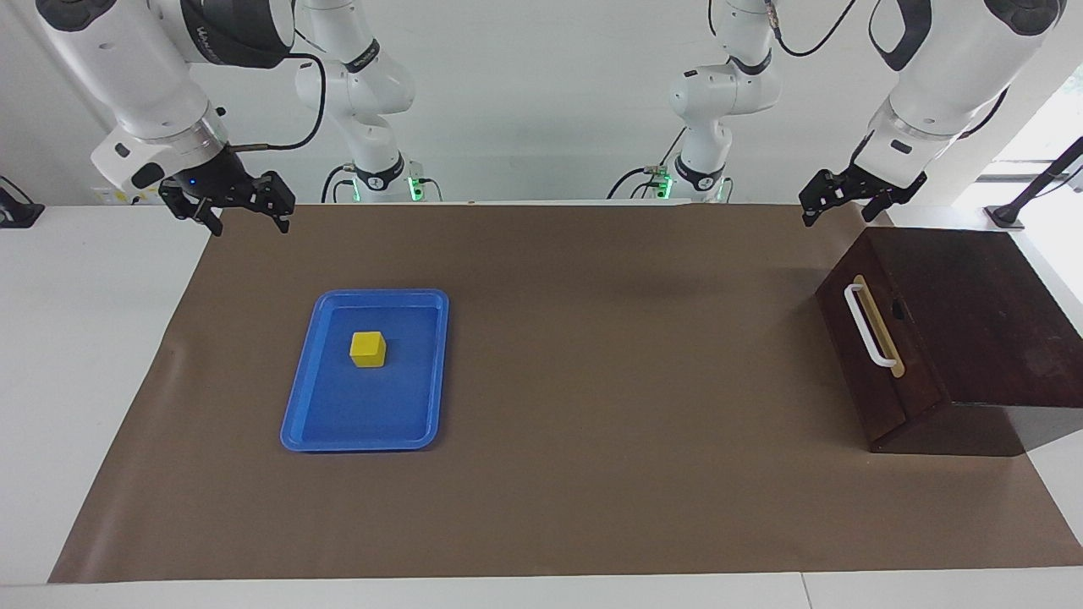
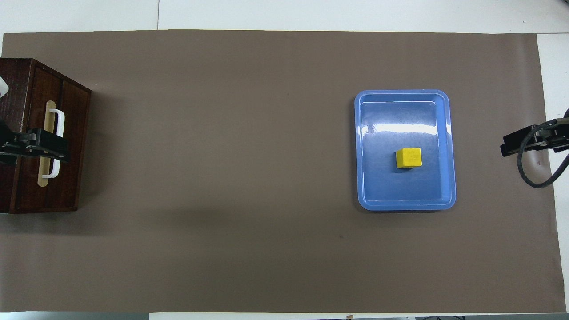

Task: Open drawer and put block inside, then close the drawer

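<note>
The dark wooden drawer [image 1: 909,372] sits shut in its box at the left arm's end of the table, its white handle [image 1: 867,326] facing the table's middle. It also shows in the overhead view [image 2: 73,133]. The yellow block [image 1: 368,348] lies in a blue tray [image 1: 296,372] toward the right arm's end; the overhead view shows the block [image 2: 409,158] too. My left gripper [image 1: 836,210] hangs open and empty in the air by the box's corner, apart from the handle. My right gripper [image 1: 245,216] hangs open and empty above the mat's edge, away from the tray.
A brown mat [image 1: 592,381] covers the white table. In the overhead view the left gripper [image 2: 60,149] covers the handle [image 2: 58,118], and the right gripper [image 2: 509,146] shows at the mat's edge beside the tray [image 2: 402,94].
</note>
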{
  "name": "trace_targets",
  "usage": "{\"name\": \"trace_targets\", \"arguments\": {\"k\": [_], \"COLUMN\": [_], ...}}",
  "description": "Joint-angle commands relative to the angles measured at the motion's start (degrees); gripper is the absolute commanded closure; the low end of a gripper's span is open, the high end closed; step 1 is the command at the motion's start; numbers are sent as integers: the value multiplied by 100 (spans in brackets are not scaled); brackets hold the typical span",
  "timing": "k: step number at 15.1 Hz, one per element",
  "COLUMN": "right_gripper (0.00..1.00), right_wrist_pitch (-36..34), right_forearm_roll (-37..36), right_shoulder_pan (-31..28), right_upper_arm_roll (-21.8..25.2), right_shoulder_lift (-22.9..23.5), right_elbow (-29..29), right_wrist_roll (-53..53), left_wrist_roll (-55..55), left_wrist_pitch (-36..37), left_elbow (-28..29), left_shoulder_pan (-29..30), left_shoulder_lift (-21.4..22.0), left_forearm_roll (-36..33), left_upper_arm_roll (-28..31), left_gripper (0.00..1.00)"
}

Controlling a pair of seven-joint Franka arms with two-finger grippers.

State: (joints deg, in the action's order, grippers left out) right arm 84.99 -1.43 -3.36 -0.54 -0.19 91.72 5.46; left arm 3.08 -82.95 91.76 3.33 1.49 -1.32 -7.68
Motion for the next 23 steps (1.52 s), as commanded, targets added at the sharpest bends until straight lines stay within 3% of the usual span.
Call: {"name": "trace_targets", "arguments": {"k": [1, 7, 18, 23], "right_gripper": [0, 0, 0, 0], "right_wrist_pitch": [-27, 562, 614, 527], "right_forearm_roll": [-16, 55, 99, 625], "right_shoulder_pan": [-59, -51, -42, -112], "right_upper_arm_roll": [-51, -60, -60, -34], "right_shoulder_lift": [-87, -174, -166, -219], "right_elbow": [65, 258, 294, 522], "right_wrist_roll": [-46, -90, -510, -1897], "left_wrist_roll": [8, 8, 8, 8], "left_wrist_pitch": [-63, -55, -72, -55], "left_elbow": [184, 193, 184, 193], "left_shoulder_pan": [45, 45, 45, 45], "left_shoulder_lift": [185, 185, 185, 185], "left_forearm_roll": [-35, -35, -35, -35], "left_upper_arm_roll": [-14, -14, -14, -14], "left_gripper": [0, 0, 0, 0]}}
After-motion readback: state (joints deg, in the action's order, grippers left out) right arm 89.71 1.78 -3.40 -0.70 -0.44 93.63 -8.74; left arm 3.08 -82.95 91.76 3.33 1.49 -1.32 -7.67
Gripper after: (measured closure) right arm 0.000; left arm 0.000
